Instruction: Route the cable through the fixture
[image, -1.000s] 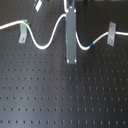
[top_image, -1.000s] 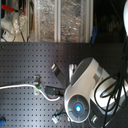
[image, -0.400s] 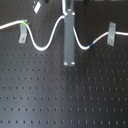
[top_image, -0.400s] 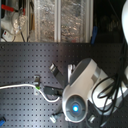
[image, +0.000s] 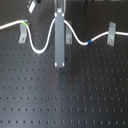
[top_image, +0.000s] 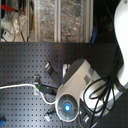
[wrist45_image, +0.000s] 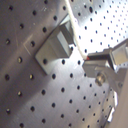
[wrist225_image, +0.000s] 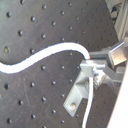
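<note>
The white cable (image: 39, 49) runs across the black board in the first exterior view. Its green band (image: 24, 23) sits at the top of the left fixture (image: 21, 36). Its blue band (image: 89, 42) lies just before the right fixture (image: 111, 35). Between them the cable rises to a sharp peak at my gripper (image: 59, 21), which shows as a long grey bar. In the second wrist view the gripper (wrist225_image: 88, 62) is shut on the cable (wrist225_image: 45, 54), beside a fixture (wrist225_image: 79, 96). The first wrist view shows that fixture (wrist45_image: 54, 44) next to the gripper (wrist45_image: 89, 60).
The board (image: 90, 95) is a black perforated plate. A small grey object (image: 32, 6) sits at the first exterior view's top left. In the second exterior view the white hand (top_image: 67, 104) hides the fingers. Black arm hoses (top_image: 100, 97) and clear bins (top_image: 60, 20) lie around it.
The gripper bar and the cable's peak have shifted left and lower in the first exterior view. The hand has moved left and down in the second exterior view.
</note>
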